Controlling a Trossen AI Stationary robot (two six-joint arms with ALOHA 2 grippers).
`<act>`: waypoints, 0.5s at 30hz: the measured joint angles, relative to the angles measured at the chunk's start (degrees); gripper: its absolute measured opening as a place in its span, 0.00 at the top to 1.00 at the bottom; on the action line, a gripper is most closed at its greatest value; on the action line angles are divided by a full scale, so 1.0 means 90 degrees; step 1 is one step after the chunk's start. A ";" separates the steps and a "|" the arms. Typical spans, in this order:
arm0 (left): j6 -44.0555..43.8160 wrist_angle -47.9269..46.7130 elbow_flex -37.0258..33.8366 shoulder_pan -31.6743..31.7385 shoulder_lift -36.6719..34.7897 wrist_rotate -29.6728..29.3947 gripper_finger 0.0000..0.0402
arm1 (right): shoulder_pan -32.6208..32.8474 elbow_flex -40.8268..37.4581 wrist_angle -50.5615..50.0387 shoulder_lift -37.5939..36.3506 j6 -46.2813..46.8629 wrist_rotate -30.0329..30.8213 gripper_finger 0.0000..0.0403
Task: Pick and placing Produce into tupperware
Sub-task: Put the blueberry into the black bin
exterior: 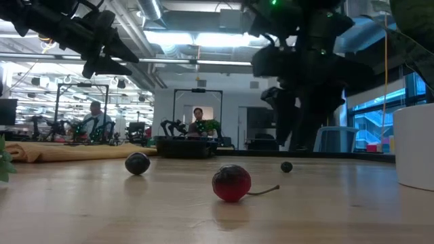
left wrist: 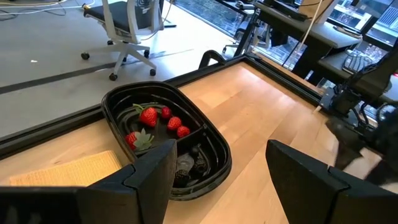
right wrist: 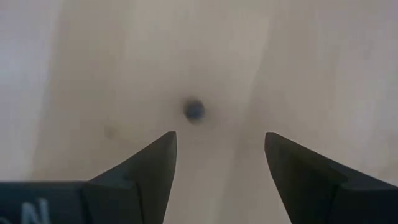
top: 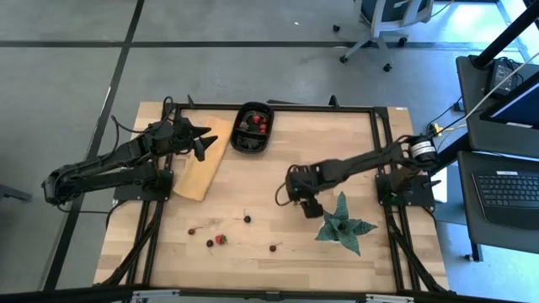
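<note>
The black tub [top: 253, 128] stands near the table's far edge and holds red strawberries [left wrist: 155, 118] and dark berries [left wrist: 189, 163]. Loose fruit lies toward the near edge: a dark berry [top: 247, 219], a strawberry [top: 221, 239] and a few stemmed cherries [top: 274, 247]. My right gripper [top: 307, 206] hangs open over the table's middle, pointing down; a small dark berry [right wrist: 194, 110] lies on the wood just ahead of its fingertips, also seen in the low view as a small berry [exterior: 286, 167]. My left gripper [top: 205, 141] is open, raised over the folded cloth just left of the tub [left wrist: 168, 140].
A tan folded cloth [top: 198, 164] lies left of the tub. A green spiky plant [top: 344, 223] in a white pot [exterior: 415, 146] stands right beside my right gripper, toward the near right. A black frame rail runs round the table. People sit in the room beyond.
</note>
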 joint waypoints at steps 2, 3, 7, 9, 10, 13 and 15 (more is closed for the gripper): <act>-0.0007 0.0000 0.0000 0.0000 0.0000 0.0000 0.40 | 0.0149 -0.0089 0.0376 0.0000 0.0048 -0.0004 0.40; -0.0007 0.0000 0.0000 0.0000 0.0000 0.0000 0.40 | 0.0213 -0.0126 0.0482 0.0000 0.0051 -0.0004 0.40; -0.0011 0.0000 0.0000 0.0000 0.0000 0.0000 0.40 | 0.0305 -0.0247 0.0840 0.0000 0.0051 -0.0016 0.44; -0.0014 0.0002 0.0000 0.0000 0.0000 0.0000 0.40 | 0.0293 -0.0311 0.0893 0.0007 0.0048 -0.0006 0.46; -0.0016 0.0000 0.0000 0.0000 0.0000 0.0000 0.40 | 0.0282 -0.0329 0.0937 0.0007 0.0044 -0.0001 0.47; -0.0016 0.0001 0.0000 0.0000 0.0000 -0.0002 0.40 | 0.0258 -0.0427 0.1314 0.0007 0.0046 -0.0002 0.50; -0.0018 0.0000 0.0000 0.0002 0.0000 0.0000 0.40 | 0.0257 -0.0557 0.1461 0.0007 0.0045 -0.0001 0.51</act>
